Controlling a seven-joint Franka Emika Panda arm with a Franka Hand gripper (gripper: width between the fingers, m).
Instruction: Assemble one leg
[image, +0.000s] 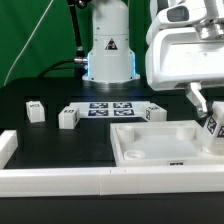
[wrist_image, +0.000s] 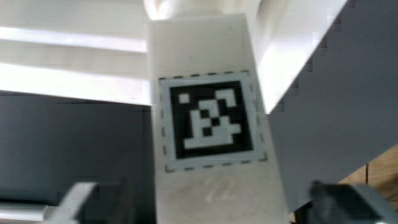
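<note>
The leg (image: 212, 126), a small white post with a black-and-white tag, stands upright at the corner of the white square panel (image: 150, 142) on the exterior view's right. My gripper (image: 205, 108) hangs over it. In the wrist view the leg (wrist_image: 210, 110) fills the middle, tag facing the camera. My gripper (wrist_image: 210, 205) straddles it, and both fingertips (wrist_image: 71, 203) stand apart from its sides with dark gaps between. The jaws are open and hold nothing.
Three more white legs lie on the black table: one (image: 35, 111), one (image: 68, 117) and one (image: 154, 112) behind the panel. The marker board (image: 110, 108) lies before the robot base (image: 108, 50). A white rail (image: 60, 180) runs along the front.
</note>
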